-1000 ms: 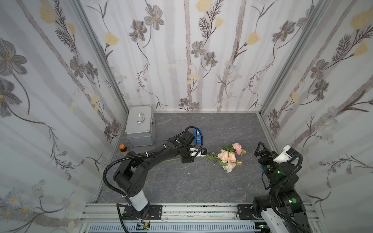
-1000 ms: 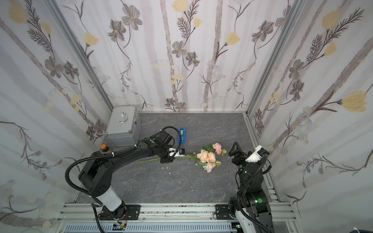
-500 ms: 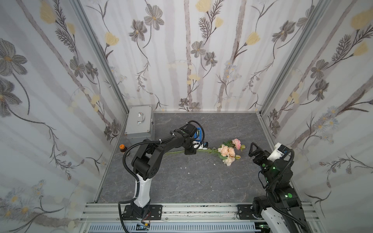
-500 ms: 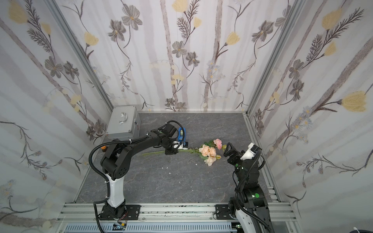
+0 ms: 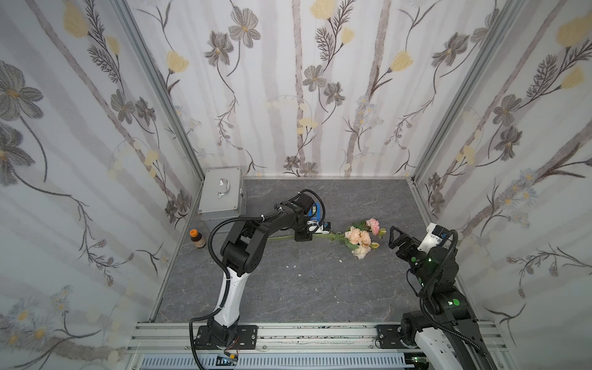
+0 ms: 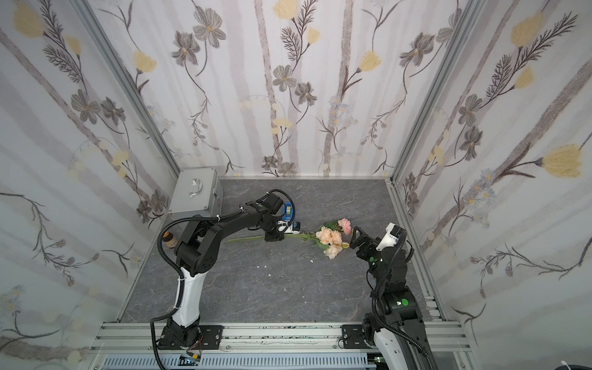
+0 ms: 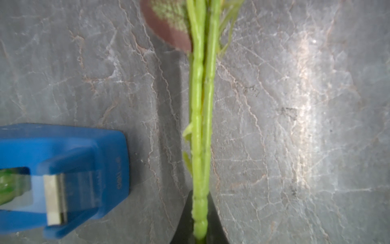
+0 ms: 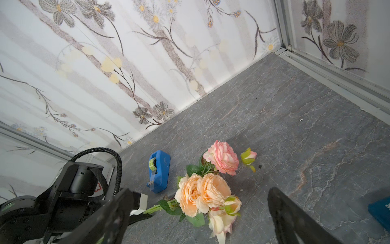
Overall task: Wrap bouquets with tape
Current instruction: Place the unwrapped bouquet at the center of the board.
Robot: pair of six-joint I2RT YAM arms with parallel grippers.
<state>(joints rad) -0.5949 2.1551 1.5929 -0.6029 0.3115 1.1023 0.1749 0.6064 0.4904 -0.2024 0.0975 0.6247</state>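
Two arms are leaning out over the grey surface [image 5: 320,288]. The left arm is bending at the elbow and angling its wrist downward. The left hand [image 5: 302,237] is pinching the bouquet [image 5: 359,237] by its green stems, fingers closed tight around them. The bouquet is lying across the middle of the surface, blooms pointing toward the right arm, and its stems are trailing back past the left hand. From here I cannot quite tell whether the stems are resting on the stone or lifted a little. The tape [image 8: 152,164] is sitting in its blue dispenser [image 8: 159,171] just behind the left wrist, near the stems but apart from them. The right arm is standing folded at its own side. The right hand [image 5: 395,237] is hovering near the blooms with fingers spread wide, holding nothing.
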